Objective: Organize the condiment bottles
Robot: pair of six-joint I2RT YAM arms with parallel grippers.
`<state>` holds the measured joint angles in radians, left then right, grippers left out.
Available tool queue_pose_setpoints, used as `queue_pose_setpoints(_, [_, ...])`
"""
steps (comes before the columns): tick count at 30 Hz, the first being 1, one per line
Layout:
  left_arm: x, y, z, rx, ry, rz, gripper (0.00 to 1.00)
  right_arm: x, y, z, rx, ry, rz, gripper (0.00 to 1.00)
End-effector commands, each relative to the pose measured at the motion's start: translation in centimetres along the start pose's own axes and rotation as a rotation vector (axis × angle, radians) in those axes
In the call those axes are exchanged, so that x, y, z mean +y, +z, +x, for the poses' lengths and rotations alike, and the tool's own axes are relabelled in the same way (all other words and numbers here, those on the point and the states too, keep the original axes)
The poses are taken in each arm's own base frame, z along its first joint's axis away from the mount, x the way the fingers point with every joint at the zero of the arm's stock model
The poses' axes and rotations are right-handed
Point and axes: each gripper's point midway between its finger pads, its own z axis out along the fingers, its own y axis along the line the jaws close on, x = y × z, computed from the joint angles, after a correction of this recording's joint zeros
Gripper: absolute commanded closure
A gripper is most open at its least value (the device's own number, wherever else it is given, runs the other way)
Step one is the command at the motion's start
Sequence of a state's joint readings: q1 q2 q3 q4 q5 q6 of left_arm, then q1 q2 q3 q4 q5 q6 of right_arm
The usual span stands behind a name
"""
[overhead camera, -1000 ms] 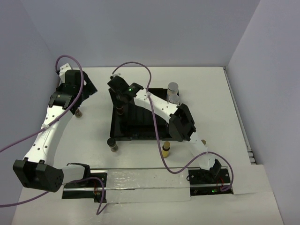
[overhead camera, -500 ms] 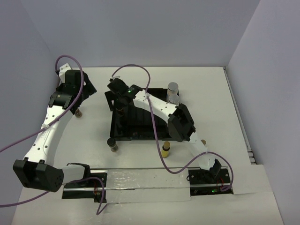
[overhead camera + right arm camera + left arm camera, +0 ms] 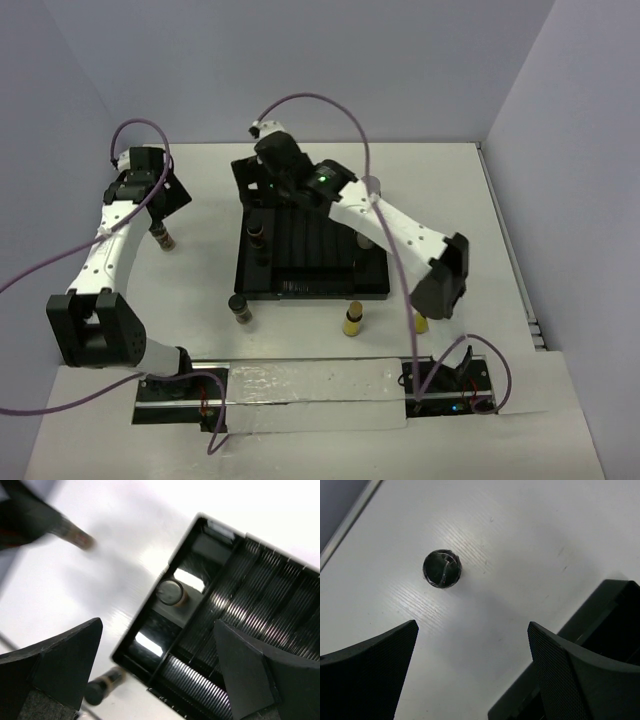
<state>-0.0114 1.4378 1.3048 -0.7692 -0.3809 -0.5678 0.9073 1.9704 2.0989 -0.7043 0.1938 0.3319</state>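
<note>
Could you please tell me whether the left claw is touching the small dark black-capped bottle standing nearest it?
Apart. In the left wrist view, bare white table separates the black-capped dark bottle from both fingers of the open left claw.

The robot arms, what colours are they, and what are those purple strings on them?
Both arms have white links with chunky black joints. The left arm and the right arm each carry a looping purple cable. A tiny green light glows on the right arm. In the wrist views, the fingers are black and wedge-shaped, with finely dotted pads.
</note>
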Motion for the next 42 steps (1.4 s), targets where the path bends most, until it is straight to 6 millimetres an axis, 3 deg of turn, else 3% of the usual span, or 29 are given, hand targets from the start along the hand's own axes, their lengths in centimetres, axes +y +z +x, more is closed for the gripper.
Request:
queue_pose_setpoints(1, [-0.5, 1.4, -1.0, 0.018, -0.050, 0.021, 0.01, 1.1, -5.9, -5.0, -0.169, 0.011, -0.071, 0.00])
queue_pose_setpoints(10, [2.7, 5.4, -1.2, 0.050, -0.181, -0.056, 0.01, 1.1, -7.3, -4.6, -0.153, 0.018, -0.087, 0.00])
queue_pose_setpoints(17, [2.0, 7.0, -0.4, 0.090, -0.176, -0.025, 0.04, 1.0, -8.4, -4.6, -0.176, 0.023, -0.093, 0.00])
queue_pose_setpoints(24, [2.6, 8.6, 0.1, 0.106, -0.201, -0.077, 0.24, 1.3, -8.6, -4.1, -0.157, 0.020, -0.117, 0.00])
queue_pose_setpoints(33, [3.0, 9.6, 1.5, 0.132, -0.204, -0.097, 0.35, 0.8, -8.5, -3.9, -0.161, 0.020, -0.092, 0.00])
queue_pose_setpoints(40, [3.1, 9.6, 1.6, 0.132, -0.198, -0.102, 0.53, 0.7, -8.1, -3.6, -0.151, 0.021, -0.087, 0.00])
queue_pose_setpoints(42, [3.1, 9.6, 1.5, 0.132, -0.192, -0.101, 0.73, 0.4, -8.1, -3.5, -0.148, 0.022, -0.073, 0.00])
